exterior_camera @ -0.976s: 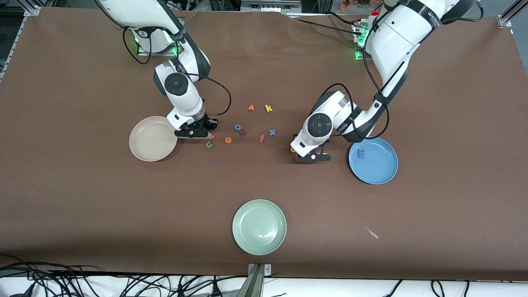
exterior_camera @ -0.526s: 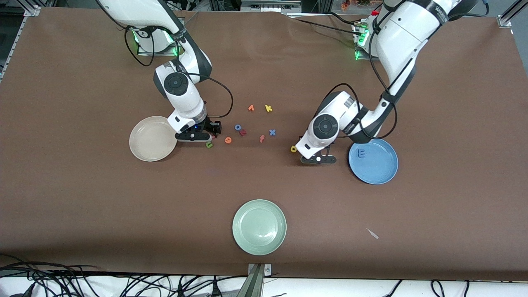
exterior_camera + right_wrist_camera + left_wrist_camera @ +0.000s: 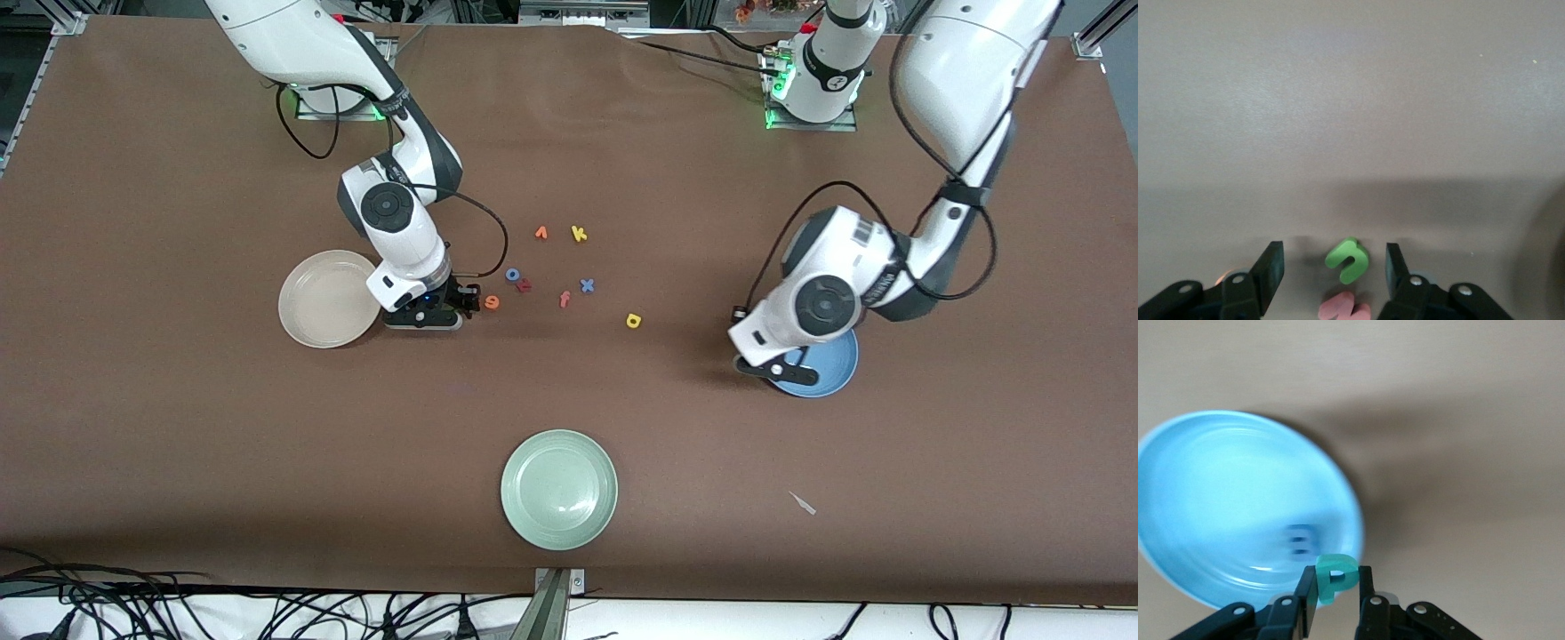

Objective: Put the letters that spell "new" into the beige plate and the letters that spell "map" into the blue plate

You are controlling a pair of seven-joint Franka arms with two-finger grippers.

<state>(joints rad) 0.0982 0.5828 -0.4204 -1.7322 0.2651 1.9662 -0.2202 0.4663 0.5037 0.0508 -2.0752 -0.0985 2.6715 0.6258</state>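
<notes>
**A:** Where are the two claws, and what do they carry?

**B:** The left gripper (image 3: 1336,597) hangs over the rim of the blue plate (image 3: 831,378), pinched tight on a teal p (image 3: 1335,577). The right gripper (image 3: 1333,270) is low over the table just beside the beige plate (image 3: 324,298), toward the letter cluster, its fingers (image 3: 1269,267) spread wide with a green n (image 3: 1347,260) lying between them, ungripped.

**A:** How much free space is there?

**B:** Plenty. The brown table (image 3: 178,427) lies bare around the plates. The pale green plate (image 3: 559,489) sits nearest the front camera, well apart from the rest. A yellow a (image 3: 633,321) lies alone between the cluster and the blue plate.

**A:** What do the wrist cameras add?

**B:** The left wrist view shows a blurred blue m (image 3: 1299,541) inside the blue plate, hidden under the arm from the front. The right wrist view shows a pinkish-red w (image 3: 1343,308) just beside the n. The front view alone shows the orange e (image 3: 491,302) next to that gripper.
</notes>
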